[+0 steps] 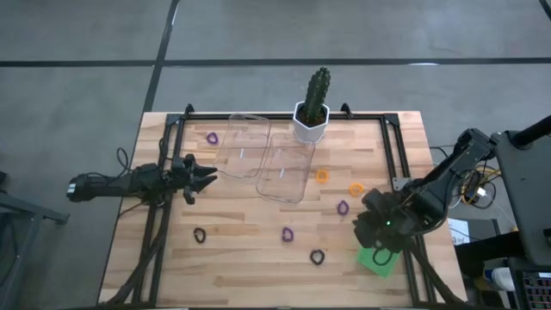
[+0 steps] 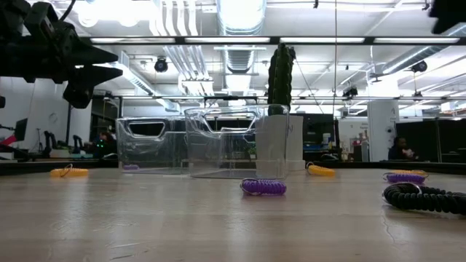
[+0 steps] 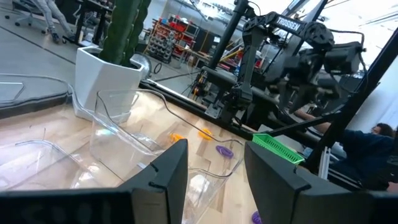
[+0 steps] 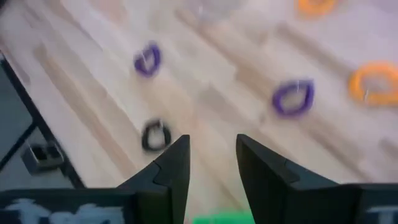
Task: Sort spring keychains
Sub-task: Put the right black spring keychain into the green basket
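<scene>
Spring keychains lie scattered on the wooden table [image 1: 250, 275]: purple ones [image 1: 212, 138] [image 1: 343, 207] [image 1: 287, 233], orange ones [image 1: 322, 176] [image 1: 355, 189] and black ones [image 1: 200, 235] [image 1: 318, 257]. My right gripper [image 1: 372, 229] hangs above the table's right side, slanting down, open, with nothing between its fingers [image 4: 212, 168]. Its wrist view looks down on a black keychain [image 4: 155, 135] and a purple one [image 4: 293, 98]. My left gripper [image 1: 204, 179] waits level at the left, open and empty [image 3: 214, 174], beside the clear containers.
Two clear plastic containers [image 1: 245, 146] [image 1: 284, 168] stand side by side at the table's far middle. A cactus in a white pot [image 1: 312, 116] stands at the far edge. A green basket [image 1: 379, 260] with a dark loop on it lies near the right front.
</scene>
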Controlling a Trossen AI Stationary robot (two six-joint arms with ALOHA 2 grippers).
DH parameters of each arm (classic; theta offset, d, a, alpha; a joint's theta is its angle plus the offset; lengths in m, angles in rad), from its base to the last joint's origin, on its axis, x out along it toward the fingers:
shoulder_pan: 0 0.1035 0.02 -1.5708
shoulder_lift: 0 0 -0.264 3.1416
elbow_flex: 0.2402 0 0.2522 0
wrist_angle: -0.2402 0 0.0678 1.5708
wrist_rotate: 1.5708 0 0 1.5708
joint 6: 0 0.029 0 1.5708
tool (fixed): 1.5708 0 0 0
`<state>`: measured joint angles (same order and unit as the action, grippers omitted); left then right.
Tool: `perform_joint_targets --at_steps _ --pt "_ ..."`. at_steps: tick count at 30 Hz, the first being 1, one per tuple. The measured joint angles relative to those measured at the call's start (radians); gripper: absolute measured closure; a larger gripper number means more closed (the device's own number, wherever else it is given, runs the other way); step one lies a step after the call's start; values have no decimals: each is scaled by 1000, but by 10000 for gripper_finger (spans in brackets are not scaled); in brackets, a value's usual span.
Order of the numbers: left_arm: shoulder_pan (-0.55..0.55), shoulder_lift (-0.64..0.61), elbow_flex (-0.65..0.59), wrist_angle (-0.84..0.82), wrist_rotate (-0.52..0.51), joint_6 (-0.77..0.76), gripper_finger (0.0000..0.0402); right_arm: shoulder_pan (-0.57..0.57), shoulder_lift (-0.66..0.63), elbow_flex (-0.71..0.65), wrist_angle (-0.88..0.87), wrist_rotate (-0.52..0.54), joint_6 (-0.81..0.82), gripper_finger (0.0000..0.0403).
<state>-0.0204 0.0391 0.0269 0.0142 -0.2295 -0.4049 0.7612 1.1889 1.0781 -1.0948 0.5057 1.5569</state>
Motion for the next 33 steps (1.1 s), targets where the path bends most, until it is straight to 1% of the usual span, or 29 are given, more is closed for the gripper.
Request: perform_joint_targets --at_steps 4,8,12,14,16,19,25,28,33 --pt "0 0 0 1 0 0 250 0 0 20 -61 70 20 288" --pt "0 0 0 1 0 -9 250 -15 -3 12 -159 97 128 291" --pt "0 0 0 2 0 -23 250 -75 -3 0 -250 89 233 289" --pt "0 0 0 2 -1 -23 250 -117 -4 0 -257 88 232 286" --pt "0 0 0 4 -1 -23 250 -164 -4 2 -256 83 193 282" --pt "0 0 0 4 -1 -23 250 -246 -4 8 -255 36 108 272" --pt "0 0 0 4 -1 -39 250 -405 -4 0 -274 -133 -42 244" --pt "0 0 0 4 -1 -47 250 -481 -4 -6 -305 -196 -72 227" --pt "0 0 0 4 -1 -49 250 -590 -4 -27 -319 -263 -123 203"
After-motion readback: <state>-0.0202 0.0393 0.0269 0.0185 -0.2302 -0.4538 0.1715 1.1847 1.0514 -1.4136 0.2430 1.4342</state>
